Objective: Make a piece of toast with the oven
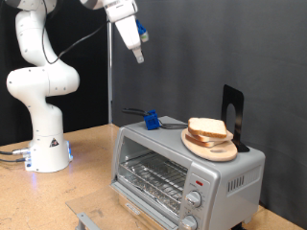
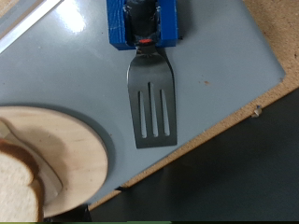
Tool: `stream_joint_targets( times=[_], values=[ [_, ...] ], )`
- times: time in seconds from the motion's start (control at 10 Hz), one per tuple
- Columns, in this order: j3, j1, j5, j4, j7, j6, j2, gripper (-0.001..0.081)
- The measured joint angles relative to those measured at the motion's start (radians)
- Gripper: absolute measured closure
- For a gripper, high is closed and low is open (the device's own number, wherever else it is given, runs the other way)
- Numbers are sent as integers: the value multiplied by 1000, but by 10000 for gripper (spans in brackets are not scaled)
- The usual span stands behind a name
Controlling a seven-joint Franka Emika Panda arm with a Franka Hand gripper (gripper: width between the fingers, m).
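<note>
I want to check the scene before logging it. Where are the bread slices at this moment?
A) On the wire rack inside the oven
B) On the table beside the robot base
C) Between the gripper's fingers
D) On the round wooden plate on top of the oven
D: the bread slices lie stacked on the round wooden plate on top of the oven, while the gripper hangs high above, apart from them.

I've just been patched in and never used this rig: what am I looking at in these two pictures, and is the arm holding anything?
The white machine is a robot arm. Its gripper hangs high above the oven, and no bread shows between its jaws. The exterior view comes from a camera off the arm; the wrist view comes from a camera on the hand, looking down. On the oven's top stand a wooden plate with two bread slices and a black spatula in a blue holder. The oven door hangs open, wire rack showing.
</note>
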Motion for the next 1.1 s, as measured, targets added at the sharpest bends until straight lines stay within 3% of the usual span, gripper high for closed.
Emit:
stream_joint_targets(
  times=[0.5, 1.1],
  values=[
    [80, 0, 3, -116, -3, 180, 66, -2],
    [122, 13, 45, -173, -29, 349, 180, -2]
  ],
)
